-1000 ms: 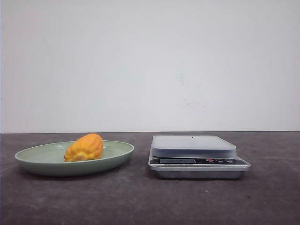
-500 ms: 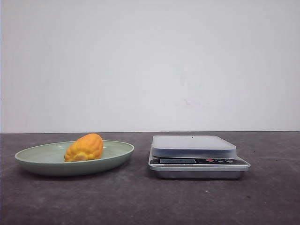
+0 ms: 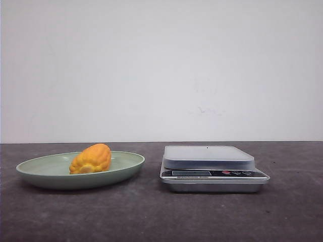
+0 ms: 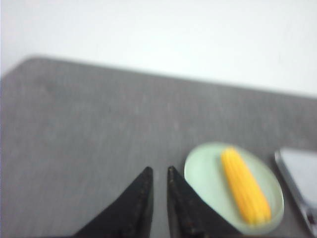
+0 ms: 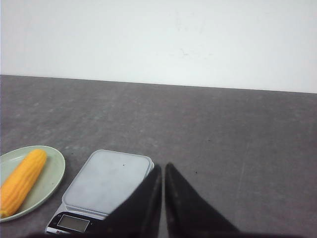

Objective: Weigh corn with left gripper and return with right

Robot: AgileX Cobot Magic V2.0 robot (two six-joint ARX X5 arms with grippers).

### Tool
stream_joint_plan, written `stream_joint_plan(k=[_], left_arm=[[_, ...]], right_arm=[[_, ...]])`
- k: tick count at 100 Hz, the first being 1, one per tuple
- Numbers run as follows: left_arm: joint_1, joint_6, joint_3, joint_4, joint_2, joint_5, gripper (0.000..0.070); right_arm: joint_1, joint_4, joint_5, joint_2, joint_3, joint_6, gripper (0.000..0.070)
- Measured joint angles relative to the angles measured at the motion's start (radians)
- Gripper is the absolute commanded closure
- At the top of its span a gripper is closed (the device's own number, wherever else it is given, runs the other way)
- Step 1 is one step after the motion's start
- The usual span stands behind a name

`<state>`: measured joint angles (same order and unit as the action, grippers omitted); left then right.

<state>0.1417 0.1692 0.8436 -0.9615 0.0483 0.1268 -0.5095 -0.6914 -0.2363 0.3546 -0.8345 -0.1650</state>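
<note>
The orange-yellow corn (image 3: 91,159) lies on its side in the pale green plate (image 3: 35,169) at the left of the table. A silver kitchen scale (image 3: 209,156) stands to the plate's right with nothing on its platform. Neither gripper shows in the front view. In the left wrist view my left gripper (image 4: 158,171) hovers over bare table beside the plate (image 4: 203,171), its fingers close together with a narrow gap and empty; the corn (image 4: 245,186) lies apart from it. My right gripper (image 5: 163,167) is shut and empty, beside the scale (image 5: 106,181).
The dark grey table (image 3: 151,217) runs back to a white wall (image 3: 161,70). In the right wrist view the corn (image 5: 22,181) and plate (image 5: 52,168) lie to the left of the scale. The scale's display and buttons (image 3: 212,173) face the front.
</note>
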Motion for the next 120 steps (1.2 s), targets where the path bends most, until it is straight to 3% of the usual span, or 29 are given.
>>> stream_joint_plan(k=[24, 66, 88, 120], left_arm=[[-0.083, -0.001, -0.216, 0.298, 0.000, -0.021, 0.0700], [-0.092, -0.013, -0.687, 0.747, -0.043, -0.044, 0.0700], [-0.113, -0.013, -0.811, 0.848, -0.043, -0.071, 0.0700], [-0.137, -0.025, -0.812, 0.825, -0.044, -0.075, 0.0700]], right_arm=[[0.000, 0.000, 0.000, 0.000, 0.000, 0.000, 0.0696], [0.000, 0.000, 0.000, 0.000, 0.000, 0.000, 0.0696], [0.000, 0.000, 0.000, 0.000, 0.000, 0.000, 0.0696], [0.000, 0.000, 0.000, 0.000, 0.000, 0.000, 0.0696]])
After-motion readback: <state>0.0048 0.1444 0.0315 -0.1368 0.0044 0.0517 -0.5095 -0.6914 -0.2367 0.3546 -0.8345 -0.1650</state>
